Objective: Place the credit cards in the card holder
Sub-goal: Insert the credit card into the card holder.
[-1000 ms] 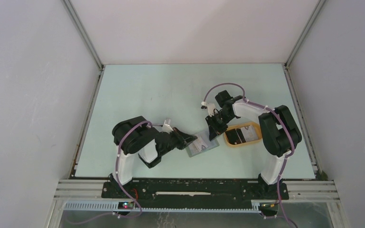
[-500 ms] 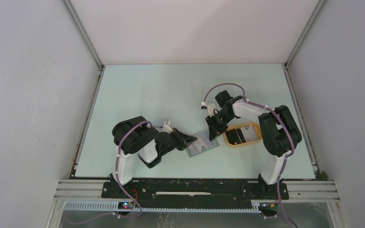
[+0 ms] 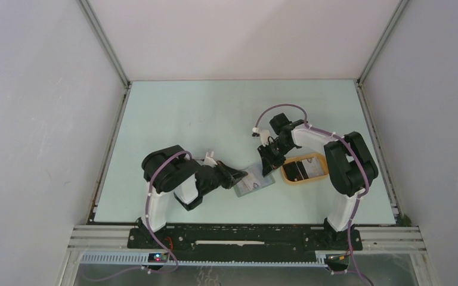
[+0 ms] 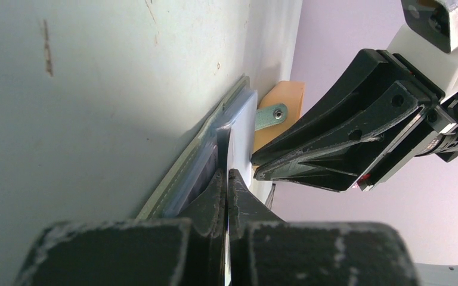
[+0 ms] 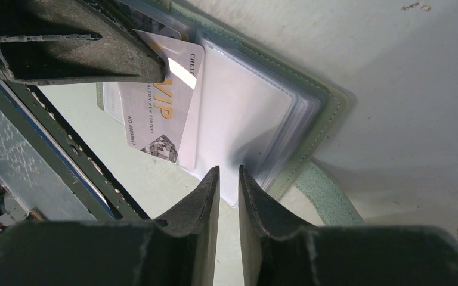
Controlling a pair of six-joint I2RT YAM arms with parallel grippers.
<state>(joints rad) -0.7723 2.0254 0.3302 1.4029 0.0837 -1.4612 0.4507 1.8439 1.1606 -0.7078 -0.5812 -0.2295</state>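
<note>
The card holder (image 3: 255,185) lies open and flat on the table (image 3: 185,119), near centre, with its long axis running from near left to far right. One pale credit card (image 5: 161,113), printed "VIP", lies at a slant over its left half, one long edge against a clear sleeve (image 5: 244,107). Whether the card has entered the sleeve cannot be told.

The left gripper (image 4: 227,173) is fully closed on this card. The right gripper (image 5: 228,179) stands at a narrow gap, holding nothing, at the sleeve's corner.

A tan tray (image 3: 284,176), just right of the holder, contains a black card (image 3: 296,171) and a pale card (image 3: 313,168). The holder's snap strap (image 4: 270,116) extends towards the tray.
</note>
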